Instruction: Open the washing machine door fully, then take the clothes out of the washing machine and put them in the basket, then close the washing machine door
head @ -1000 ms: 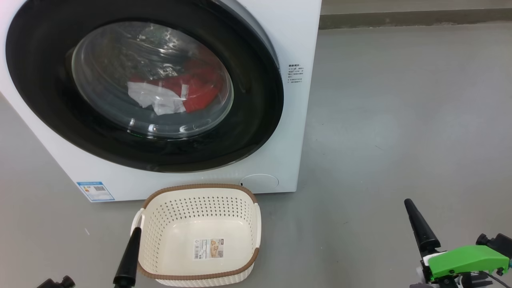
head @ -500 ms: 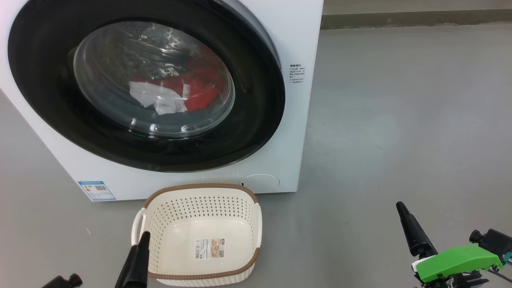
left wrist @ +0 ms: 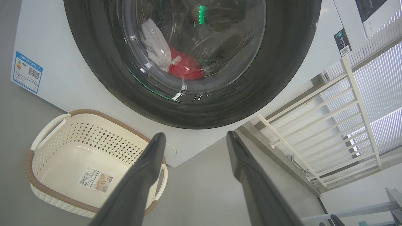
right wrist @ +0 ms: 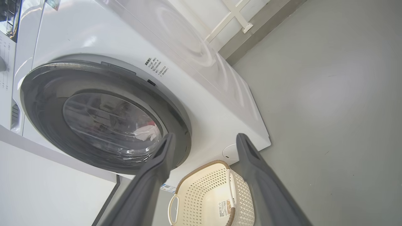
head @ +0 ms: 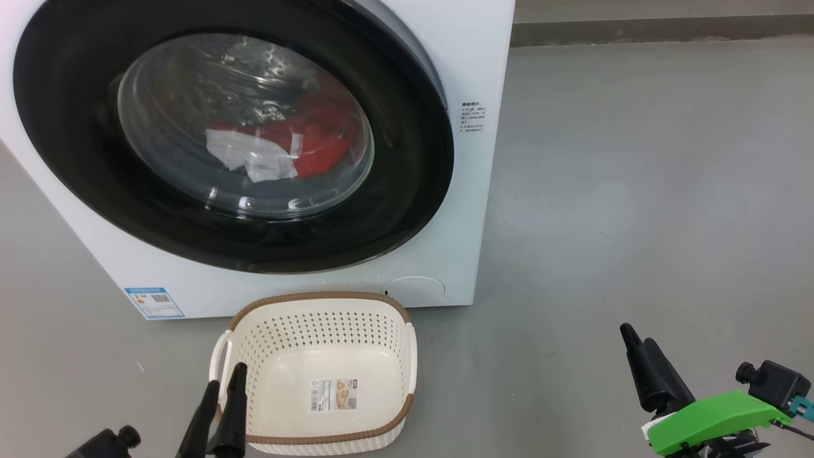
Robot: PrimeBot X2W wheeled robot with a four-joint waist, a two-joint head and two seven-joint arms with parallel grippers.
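Low, left gripper (head: 227, 374), right gripper (head: 637, 335) — parted, aimed forward.

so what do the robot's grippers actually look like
The left gripper and the right gripper each have two long, smooth dark fingers, matt black to dark grey, tapering to blunt rounded tips, with no markings visible. Behind the right one sit a bright green plastic cover and a black knobbed block with a small teal part beside it.
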